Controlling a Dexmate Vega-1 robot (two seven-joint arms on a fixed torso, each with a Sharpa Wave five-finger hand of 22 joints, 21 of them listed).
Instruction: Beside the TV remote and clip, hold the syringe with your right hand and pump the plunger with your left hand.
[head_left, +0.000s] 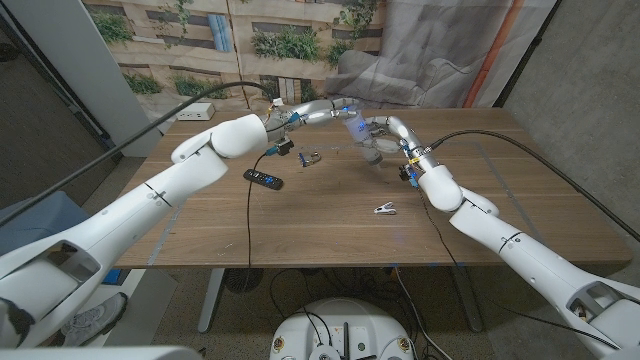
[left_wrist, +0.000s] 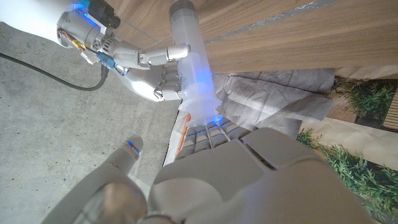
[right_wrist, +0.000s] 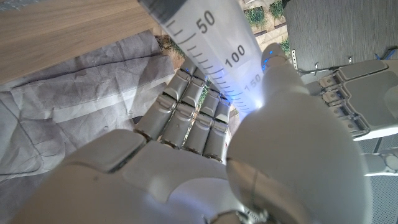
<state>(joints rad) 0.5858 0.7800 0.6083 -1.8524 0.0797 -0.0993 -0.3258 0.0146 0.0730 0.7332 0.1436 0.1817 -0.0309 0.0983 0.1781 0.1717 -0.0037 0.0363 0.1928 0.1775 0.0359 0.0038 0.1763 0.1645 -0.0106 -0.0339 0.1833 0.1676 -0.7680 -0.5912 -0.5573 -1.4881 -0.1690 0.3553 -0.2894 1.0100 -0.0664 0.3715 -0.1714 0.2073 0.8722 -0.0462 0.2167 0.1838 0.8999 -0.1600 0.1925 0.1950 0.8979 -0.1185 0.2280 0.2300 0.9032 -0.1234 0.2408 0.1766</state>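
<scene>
Clear graduated plastic syringe (right_wrist: 217, 53) held above the wooden table's (head_left: 330, 235) far side, barrel gripped in right hand (head_left: 372, 133), plunger end at open left hand (head_left: 322, 108), black TV remote (head_left: 263, 178) and small metal clip (head_left: 385, 209) lying nearby.

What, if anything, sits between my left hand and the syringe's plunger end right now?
Nothing visible. The right hand grips the syringe barrel, and the left hand already has its fingers at the plunger end.
</scene>
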